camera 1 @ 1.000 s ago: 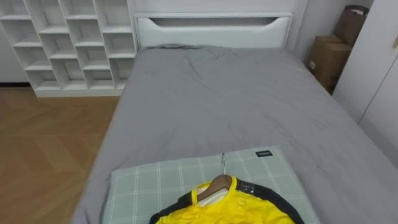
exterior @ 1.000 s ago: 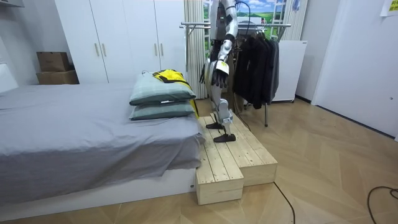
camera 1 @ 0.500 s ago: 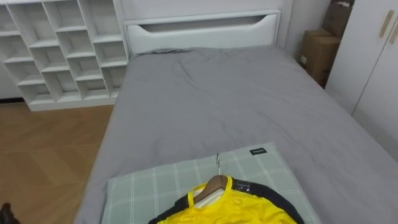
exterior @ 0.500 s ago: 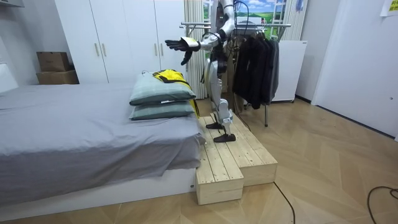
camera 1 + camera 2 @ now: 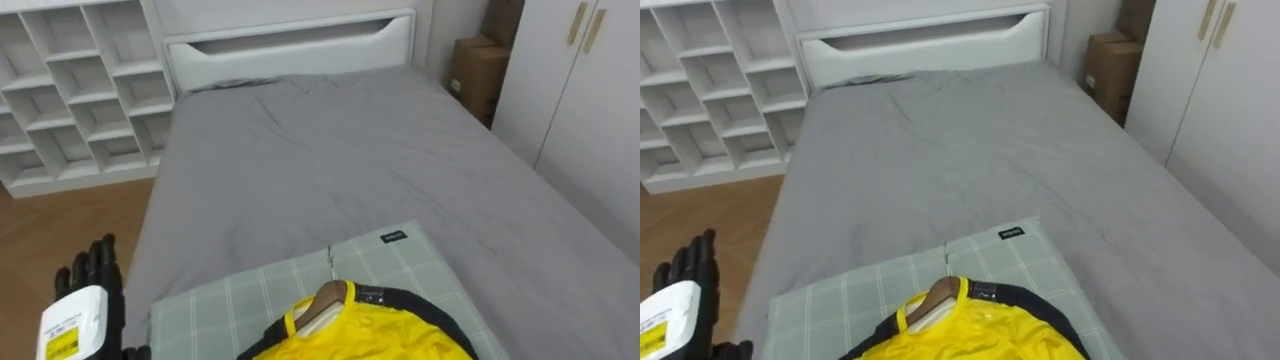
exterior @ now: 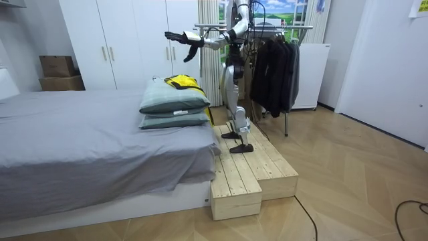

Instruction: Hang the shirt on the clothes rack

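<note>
A yellow shirt [image 5: 372,335] with dark trim lies on a wooden hanger [image 5: 325,298], whose metal hook points up the bed. Both rest on a green checked pillow [image 5: 235,300] at the foot of the bed, right below me. My left hand [image 5: 92,295] is raised at the lower left, back towards me, fingers straight and open, holding nothing, left of the pillow. In the room view I stand on a wooden platform [image 6: 247,167] by the bed, with my left hand [image 6: 176,37] stretched out in front of me. Behind me stands a clothes rack [image 6: 267,28] with dark garments.
The grey bed [image 5: 330,160] runs away from me to a white headboard [image 5: 290,45]. White cube shelves [image 5: 70,90] stand at the far left over wooden floor. A cardboard box [image 5: 475,70] and wardrobe doors [image 5: 590,100] line the right side.
My left arm has swung up from my side to stretch out in front of me, and the hand has come into the eye view's lower left. The head camera has turned right.
</note>
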